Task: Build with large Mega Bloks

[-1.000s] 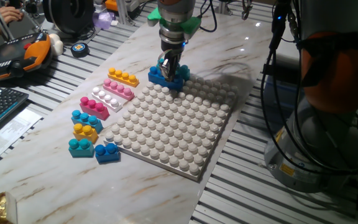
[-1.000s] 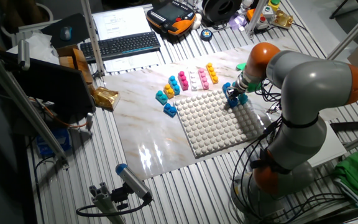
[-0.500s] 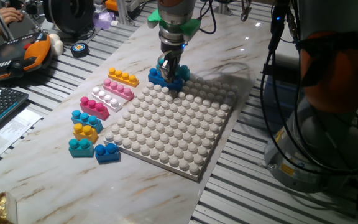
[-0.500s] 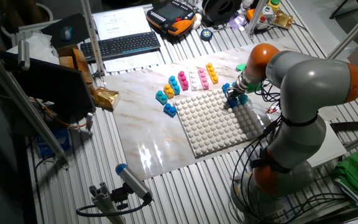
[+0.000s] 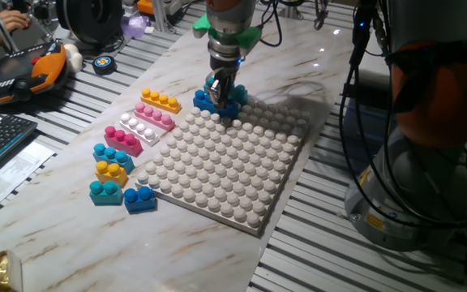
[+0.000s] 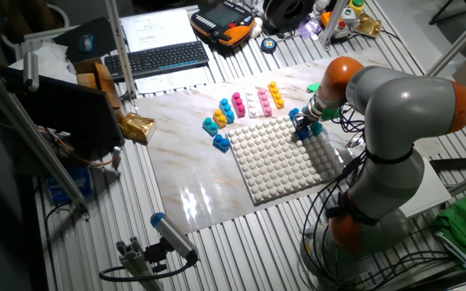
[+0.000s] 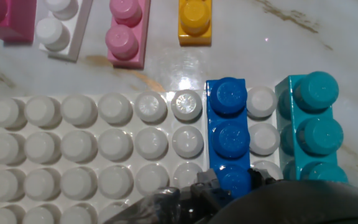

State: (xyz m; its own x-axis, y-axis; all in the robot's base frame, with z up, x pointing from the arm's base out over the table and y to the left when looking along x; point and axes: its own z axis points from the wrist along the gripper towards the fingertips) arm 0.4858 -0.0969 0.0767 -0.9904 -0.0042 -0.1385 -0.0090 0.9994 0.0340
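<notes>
At the far corner of the grey-white baseplate [image 5: 217, 174], the long blue brick [image 7: 230, 137] lies on the plate's studs, one stud row apart from the long teal brick [image 7: 309, 127], which sits along the plate's edge. The gripper [image 5: 220, 85] stands low over the near end of the blue brick; its fingers are clamped on that brick, though in the hand view the dark finger housing hides the contact.

Risks, as a judgement: if the blue brick is not fully seated, lifting away could drag it off the studs or leave it tilted; a skewed press could jam it half a stud off its row. A sideways drift on withdrawal could knock the teal neighbour.

On the marble table [image 5: 63, 235] beside the plate lie the remaining long bricks: orange-yellow [image 5: 161, 101], pink [image 5: 154, 115], white [image 5: 140, 127] and magenta [image 5: 123, 140]. Short two-stud bricks [image 5: 112, 172] sit near the plate's nearer corner, well apart from the gripper.
</notes>
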